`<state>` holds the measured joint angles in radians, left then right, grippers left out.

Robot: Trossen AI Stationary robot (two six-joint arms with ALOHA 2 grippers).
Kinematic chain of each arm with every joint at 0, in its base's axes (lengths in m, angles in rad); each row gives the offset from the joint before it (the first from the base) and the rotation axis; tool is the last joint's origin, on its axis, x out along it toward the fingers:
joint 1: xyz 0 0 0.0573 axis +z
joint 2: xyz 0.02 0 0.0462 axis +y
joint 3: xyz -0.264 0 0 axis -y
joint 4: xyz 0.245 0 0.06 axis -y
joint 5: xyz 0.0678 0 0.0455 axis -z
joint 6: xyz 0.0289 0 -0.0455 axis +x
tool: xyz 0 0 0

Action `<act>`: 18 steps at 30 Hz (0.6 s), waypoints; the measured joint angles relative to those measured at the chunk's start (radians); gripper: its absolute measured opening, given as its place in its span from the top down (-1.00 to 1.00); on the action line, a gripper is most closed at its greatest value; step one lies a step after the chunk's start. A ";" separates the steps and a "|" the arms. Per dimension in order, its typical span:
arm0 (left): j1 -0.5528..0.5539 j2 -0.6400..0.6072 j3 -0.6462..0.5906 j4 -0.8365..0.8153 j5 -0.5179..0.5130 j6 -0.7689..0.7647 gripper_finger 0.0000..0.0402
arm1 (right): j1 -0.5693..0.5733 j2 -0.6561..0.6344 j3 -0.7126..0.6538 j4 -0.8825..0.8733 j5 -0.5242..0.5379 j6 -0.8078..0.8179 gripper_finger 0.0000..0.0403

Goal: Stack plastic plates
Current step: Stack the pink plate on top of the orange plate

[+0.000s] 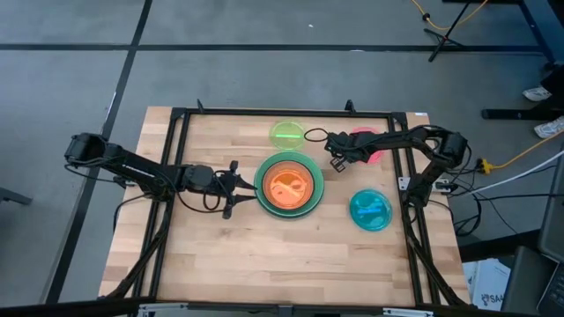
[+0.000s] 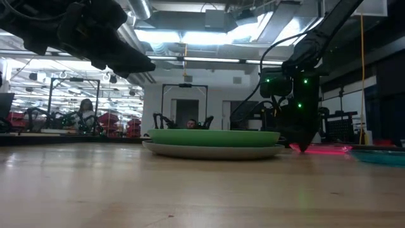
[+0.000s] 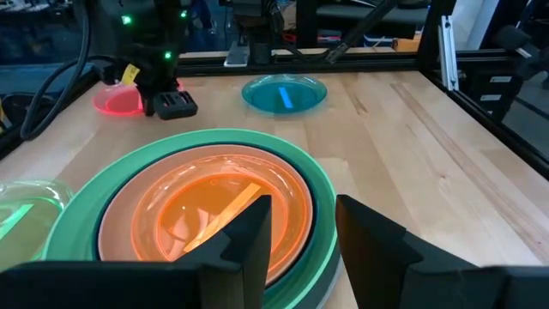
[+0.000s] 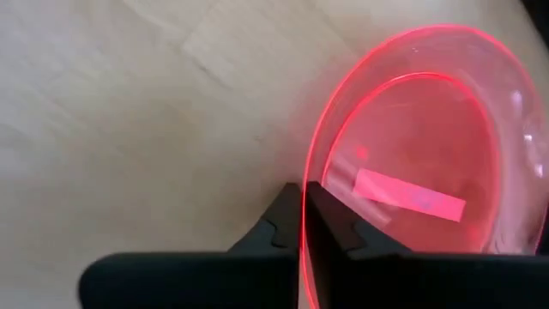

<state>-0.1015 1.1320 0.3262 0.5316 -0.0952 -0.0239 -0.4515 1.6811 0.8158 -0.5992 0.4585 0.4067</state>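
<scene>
Right now your left gripper [image 1: 240,188] hovers at the nine o'clock edge of the central stack, its two dark fingers [image 3: 257,230] spread apart with nothing between them. That stack sits mid-table: a small translucent orange plastic plate [image 1: 290,187] nested in a medium brown plate [image 3: 116,225], inside a dark teal one, on a large light green plate [image 1: 315,187], with a large grey plate [image 2: 212,151] at the bottom. At four o'clock from the stack, well apart, lies the small translucent cyan plate [image 1: 370,210]. Toward twelve o'clock, just beyond the stack's rim, rests the small translucent lime plate [image 1: 286,135]. Farther back at two o'clock, your right gripper [image 1: 339,155] has its fingers [image 4: 287,225] pinched together on the near rim of the small translucent pink plate [image 4: 429,146], which lies on the wooden table [image 1: 220,255].
</scene>
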 joint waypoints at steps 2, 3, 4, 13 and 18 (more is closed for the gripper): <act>0.000 0.000 0.000 0.000 0.000 0.000 0.38 | 0.000 0.001 -0.001 0.001 0.018 -0.019 0.97; 0.000 0.000 0.000 0.000 0.000 0.000 0.38 | -0.001 0.001 -0.001 0.000 0.021 -0.025 0.98; 0.000 0.000 0.000 0.000 0.000 0.000 0.38 | 0.004 0.001 -0.001 0.000 0.022 -0.035 0.99; 0.000 0.000 0.000 0.000 0.000 0.006 0.38 | 0.104 -0.002 0.024 -0.011 0.049 -0.082 0.99; 0.000 0.000 0.000 -0.002 0.000 0.007 0.38 | 0.176 -0.002 0.067 -0.033 0.087 -0.121 1.00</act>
<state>-0.1013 1.1320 0.3264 0.5299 -0.0952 -0.0170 -0.2758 1.6790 0.8828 -0.6319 0.5460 0.2861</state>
